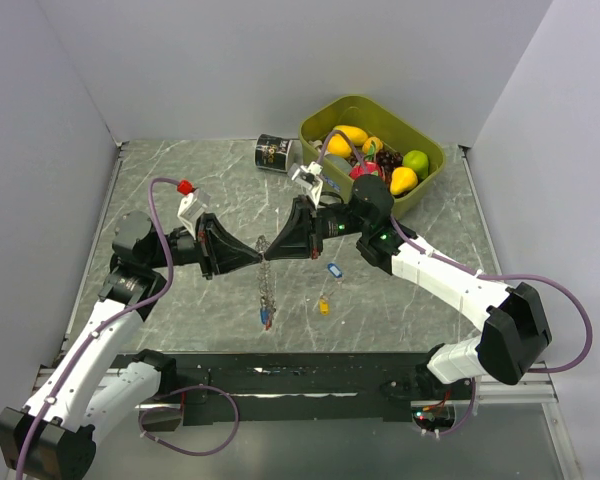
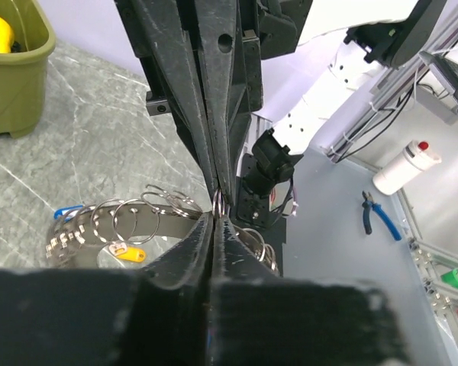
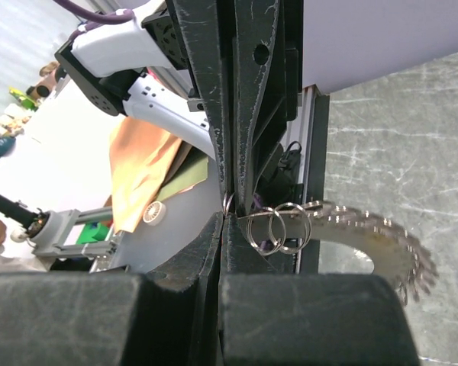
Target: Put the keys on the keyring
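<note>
The left hand [image 1: 257,256] and the right hand [image 1: 271,250] are seen tip to tip above the middle of the grey marbled tabletop [image 1: 210,320]. In both wrist views the fingers of each hand are pressed tightly together with no gap between them. A thin wire loop [image 2: 220,201] is pinched right where the two pairs of fingertips meet. This loop belongs to the keyring [image 1: 264,275], so the keyring is gripped by both hands at the same spot.

From that spot the keyring is seen hanging down toward the tabletop as a silvery, beaded strand. Whether its lower end touches the surface cannot be told. Several small split rings [image 3: 278,227] are threaded on it just beside the grip. Keys with blue and red tags [image 1: 266,318] are gathered at its lower end.

Two more keys are seen lying loose on the tabletop, to the right of the keyring and apart from it. One has a blue tag [image 1: 332,268] and sits below the right hand. The other has a yellow tag [image 1: 324,306] and lies nearer the arm bases.

At the far side, a black can [image 1: 273,153] is laid on its side just beside a green bin [image 1: 400,125], which is filled with fruit [image 1: 350,133].
</note>
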